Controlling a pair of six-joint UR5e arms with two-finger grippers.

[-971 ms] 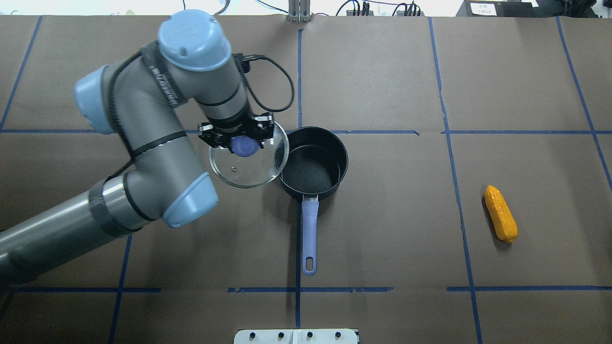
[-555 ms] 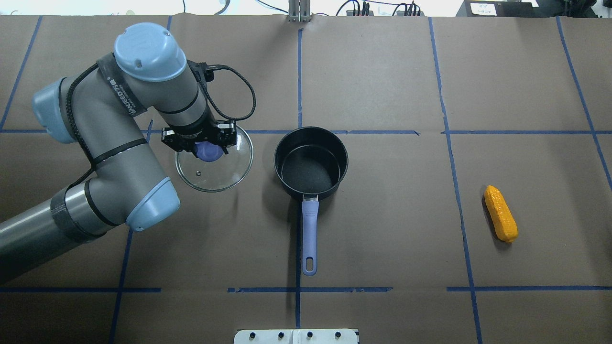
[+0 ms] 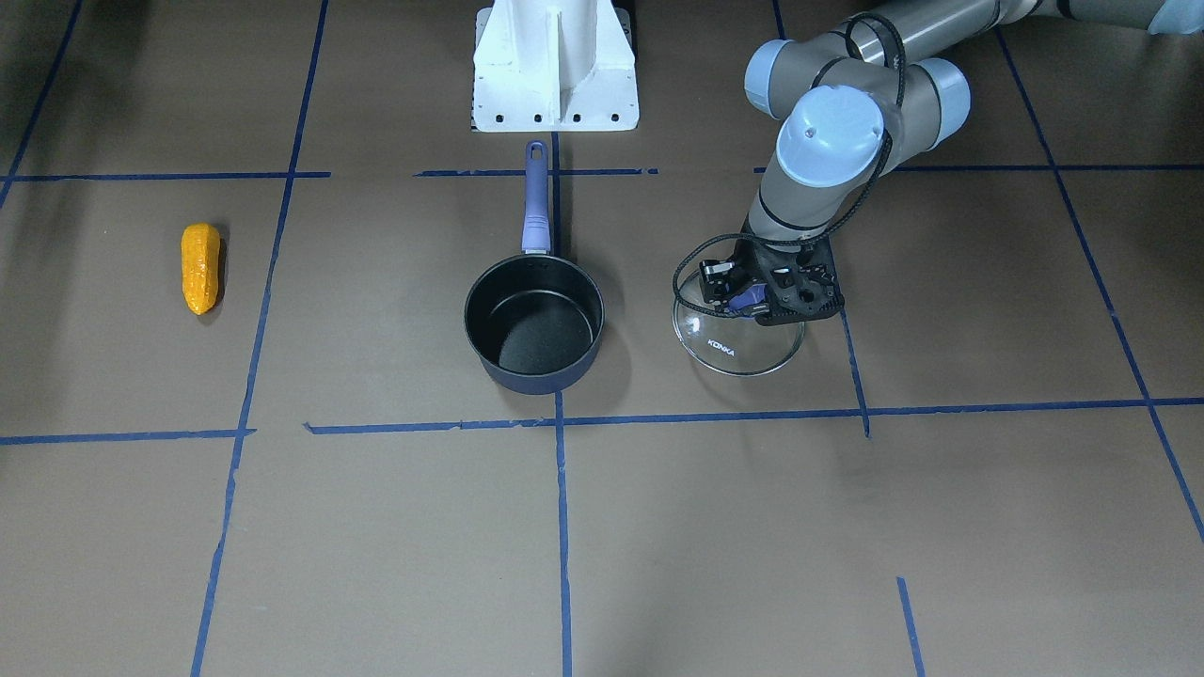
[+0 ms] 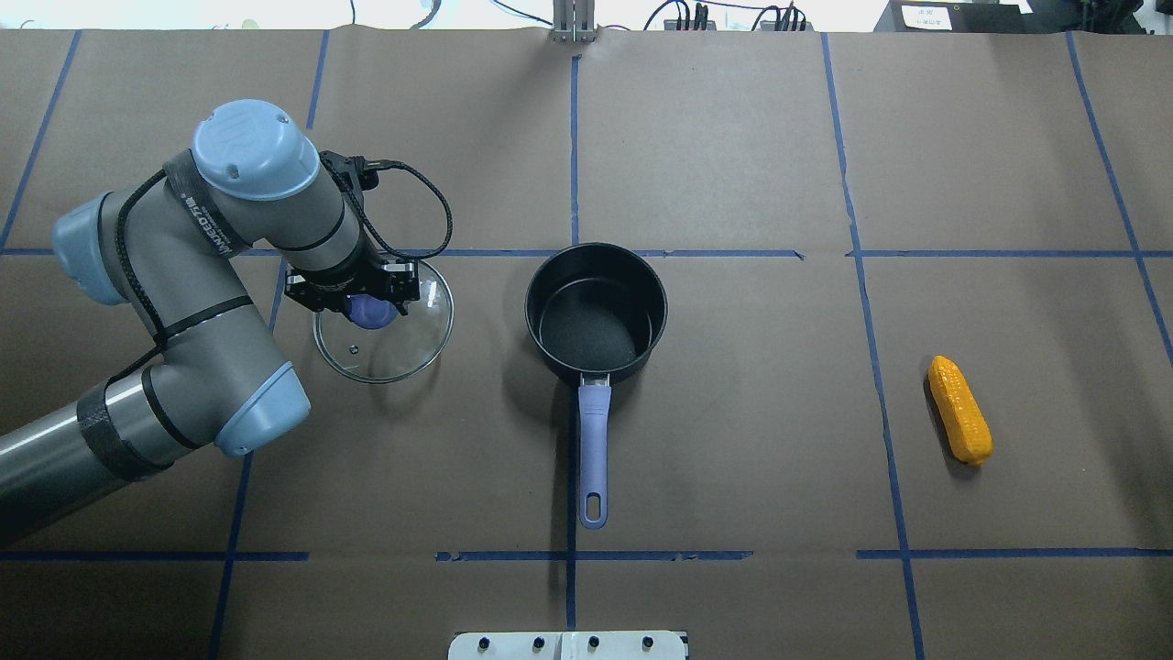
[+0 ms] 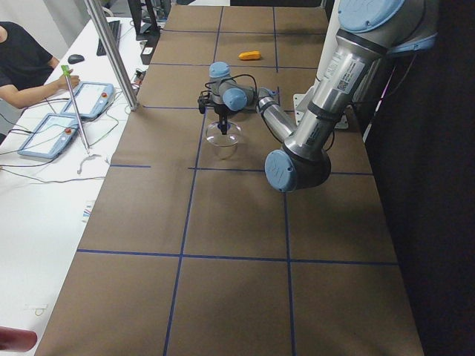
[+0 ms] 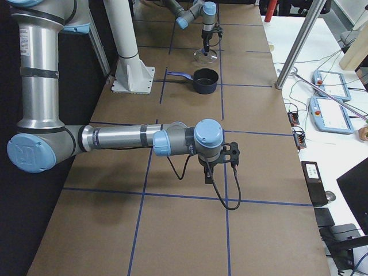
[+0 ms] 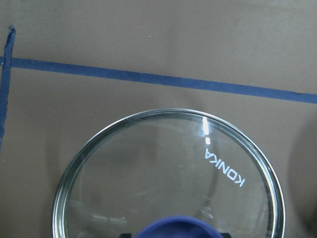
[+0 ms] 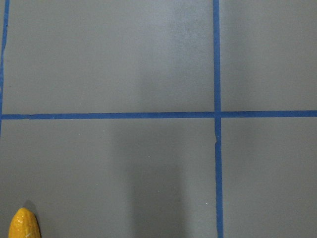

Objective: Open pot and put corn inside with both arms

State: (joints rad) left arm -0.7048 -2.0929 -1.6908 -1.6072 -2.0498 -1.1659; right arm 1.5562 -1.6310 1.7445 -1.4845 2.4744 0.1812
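The navy pot (image 4: 596, 312) stands open mid-table, its purple handle (image 4: 594, 440) pointing toward the robot base; it also shows in the front view (image 3: 534, 324). My left gripper (image 4: 367, 307) is shut on the purple knob of the glass lid (image 4: 403, 344) and holds it low over the table, left of the pot and apart from it. I cannot tell if the lid touches the table. The corn (image 4: 959, 409) lies far right on the table. My right gripper (image 6: 208, 178) shows only in the right side view, and I cannot tell if it is open or shut. The corn's tip (image 8: 24, 225) shows in the right wrist view.
The white pedestal base (image 3: 555, 66) stands at the table's near edge behind the pot handle. Blue tape lines cross the brown table cover (image 4: 733, 137). Operators' tablets (image 5: 78, 100) and cables lie on a side bench.
My left gripper has carried the lid leftward, from overlapping the pot's rim to well clear of it. The pot and the corn have not moved.
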